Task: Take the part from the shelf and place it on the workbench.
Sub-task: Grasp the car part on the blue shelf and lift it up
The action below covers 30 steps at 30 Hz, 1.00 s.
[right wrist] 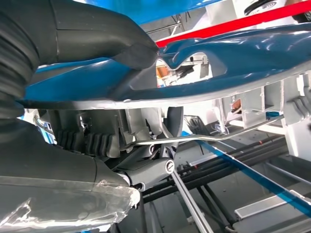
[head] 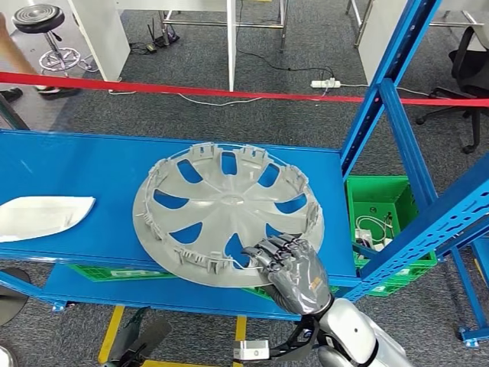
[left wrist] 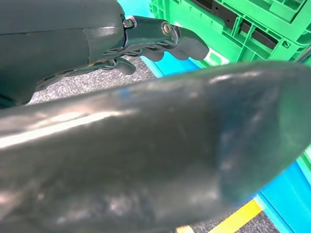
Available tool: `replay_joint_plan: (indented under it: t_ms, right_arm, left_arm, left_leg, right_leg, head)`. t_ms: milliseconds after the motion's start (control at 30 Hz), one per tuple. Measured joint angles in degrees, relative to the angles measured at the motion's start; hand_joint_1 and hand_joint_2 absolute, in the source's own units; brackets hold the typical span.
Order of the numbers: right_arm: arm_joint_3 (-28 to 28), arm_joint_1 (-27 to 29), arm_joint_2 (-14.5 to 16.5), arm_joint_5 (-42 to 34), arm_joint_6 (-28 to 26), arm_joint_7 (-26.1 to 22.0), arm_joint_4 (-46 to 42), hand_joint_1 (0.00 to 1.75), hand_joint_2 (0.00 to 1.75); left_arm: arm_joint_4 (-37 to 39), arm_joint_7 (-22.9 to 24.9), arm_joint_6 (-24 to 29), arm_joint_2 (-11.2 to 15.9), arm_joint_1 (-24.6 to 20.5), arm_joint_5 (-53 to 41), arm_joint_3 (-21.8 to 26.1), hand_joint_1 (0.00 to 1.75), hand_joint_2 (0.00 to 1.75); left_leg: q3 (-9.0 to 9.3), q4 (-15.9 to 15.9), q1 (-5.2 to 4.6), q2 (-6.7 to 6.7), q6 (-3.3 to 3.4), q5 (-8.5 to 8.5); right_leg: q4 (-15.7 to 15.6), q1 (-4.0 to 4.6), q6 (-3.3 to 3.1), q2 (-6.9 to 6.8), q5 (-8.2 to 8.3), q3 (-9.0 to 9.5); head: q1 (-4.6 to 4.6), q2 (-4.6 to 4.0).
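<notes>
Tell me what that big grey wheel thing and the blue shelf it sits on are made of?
The wheel cover looks like moulded plastic, matt silver-grey: it has broad spokes and small clips round its rim. The right hand grips its near edge. The blue shelf looks like painted metal, smooth with a slight sheen, and its blue posts have punched holes. I cannot be sure of either from looks alone.

The right hand (head: 291, 269) reaches up from the near right on its silver arm, dark fingers (head: 283, 246) curled over the near rim of the grey plastic wheel cover (head: 228, 210), thumb beneath, gripping it. The left hand (left wrist: 161, 41) hangs low with its fingers loosely extended, holding nothing.
</notes>
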Motion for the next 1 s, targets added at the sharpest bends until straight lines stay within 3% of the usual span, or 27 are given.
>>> replay_joint_plan:
  t_ms: [333,600,733,867,933,1000]
  right_arm:
    - [0.0,0.0,0.0,0.1,0.2,0.0,0.0,1.75,1.75]
    - [0.1,0.3,0.0,-0.7,3.7,0.6,0.8,1.75,1.75]
    - [0.1,0.8,0.0,-1.6,5.1,0.6,0.9,1.75,1.75]
    - [0.1,1.0,-0.1,-2.1,5.7,0.3,0.9,1.75,1.75]
    - [0.1,1.1,-0.1,-2.2,5.8,0.1,0.9,1.75,1.75]
    - [0.1,1.3,-0.1,-2.2,5.9,0.0,0.9,1.75,1.75]
  left_arm:
    - [0.0,0.0,0.0,0.0,0.0,0.0,0.0,0.0,0.0]
    - [-0.3,0.7,-0.5,0.2,0.3,-0.5,0.0,0.0,0.0]
    - [-0.6,0.9,-1.0,0.4,0.7,-0.7,0.0,0.0,0.0]
    - [-0.9,0.9,-1.1,0.5,0.9,-1.2,0.0,0.0,0.0]
    - [-1.2,1.0,-1.1,0.5,1.0,-1.5,0.0,0.0,0.0]
    - [-1.4,1.1,-1.2,0.5,1.1,-1.8,0.1,0.0,0.0]
  left_leg:
    - [0.0,0.0,0.0,0.0,0.0,0.0]
    - [-0.05,0.1,-0.23,0.0,0.13,-0.09]
    - [-0.19,0.4,-0.6,0.0,0.52,-0.24]
    - [-0.37,0.5,-0.82,0.02,1.5,0.19]
    - [-0.4,-0.2,-0.68,0.18,2.17,0.91]
    - [-0.67,-0.5,-0.8,0.32,2.63,1.4]
  right_leg:
    - [0.0,0.0,0.0,0.0,0.0,0.0]
    - [-0.1,-0.27,0.15,0.0,0.09,0.01]
    - [-0.1,-0.64,0.52,0.0,0.16,0.01]
    - [-0.4,-1.0,1.46,0.02,0.54,0.12]
    - [1.3,-0.88,1.45,-0.08,-1.51,-0.65]
    - [8.1,-0.36,0.86,-0.17,-6.53,-2.85]
  head:
    - [0.0,0.0]
    - [-0.02,0.0]
    - [-0.02,0.0]
    - [-0.02,0.0]
    - [0.05,0.0]
    - [0.11,0.0]
